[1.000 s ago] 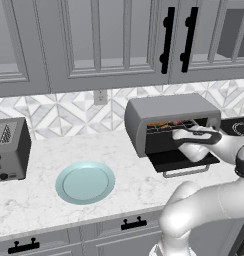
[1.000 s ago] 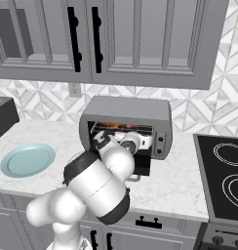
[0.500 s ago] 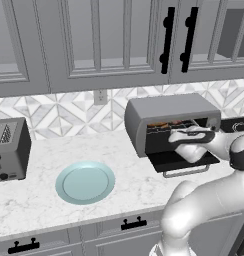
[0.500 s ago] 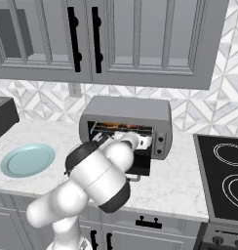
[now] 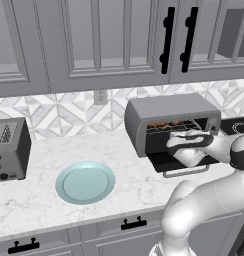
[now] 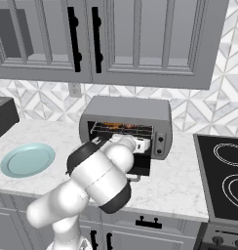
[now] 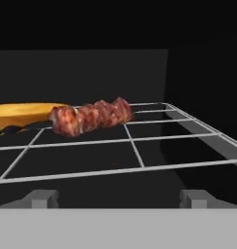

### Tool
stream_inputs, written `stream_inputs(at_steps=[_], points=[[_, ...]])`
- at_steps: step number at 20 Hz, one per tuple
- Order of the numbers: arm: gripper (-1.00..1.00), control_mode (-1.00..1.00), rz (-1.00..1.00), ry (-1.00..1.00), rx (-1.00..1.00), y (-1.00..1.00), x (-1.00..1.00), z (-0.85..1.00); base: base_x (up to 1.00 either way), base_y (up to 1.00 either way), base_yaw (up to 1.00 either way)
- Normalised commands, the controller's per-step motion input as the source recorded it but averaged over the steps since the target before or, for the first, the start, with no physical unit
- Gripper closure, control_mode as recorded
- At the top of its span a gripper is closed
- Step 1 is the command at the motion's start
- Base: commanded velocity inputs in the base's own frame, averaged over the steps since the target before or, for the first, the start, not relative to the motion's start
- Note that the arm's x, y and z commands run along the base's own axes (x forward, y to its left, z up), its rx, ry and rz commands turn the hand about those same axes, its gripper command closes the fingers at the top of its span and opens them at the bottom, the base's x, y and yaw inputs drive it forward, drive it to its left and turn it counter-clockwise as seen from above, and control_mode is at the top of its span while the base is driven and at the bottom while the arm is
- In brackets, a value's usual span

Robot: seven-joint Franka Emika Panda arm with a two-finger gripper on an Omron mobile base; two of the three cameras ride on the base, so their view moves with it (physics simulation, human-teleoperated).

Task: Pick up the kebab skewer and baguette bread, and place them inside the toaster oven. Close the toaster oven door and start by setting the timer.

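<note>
Kebab skewer [image 7: 91,116] and baguette bread [image 7: 23,113] lying on the wire rack [image 7: 140,155] inside the toaster oven [image 5: 169,112]. Jaws spread wide, holding nothing, at the cavity mouth. Best withdrawn straight back, clear of the lowered toaster oven door [image 5: 186,162], before lifting its handle.

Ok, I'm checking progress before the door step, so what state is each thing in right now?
kebab skewer: lying on the wire rack inside the toaster oven.
baguette bread: on the same rack, beside the skewer.
toaster oven door: open, folded down.
toaster oven: loaded, not yet closed.
hand: open, holding nothing, at the oven mouth.
plate: bare, on the counter.
</note>
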Motion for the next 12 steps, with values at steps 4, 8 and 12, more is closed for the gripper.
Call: stream_inputs(at_steps=[4, 8, 12], points=[[-1.00, -1.00, 0.00, 0.00, 0.00, -0.06, -0.50, 0.36, 0.00, 0.00, 0.00], [-1.00, -1.00, 0.00, 0.00, 0.00, -0.14, -0.58, 0.51, 0.00, 0.00, 0.00], [-1.00, -1.00, 0.00, 0.05, 0.00, -0.33, -0.64, 0.64, 0.00, 0.00, 0.00]])
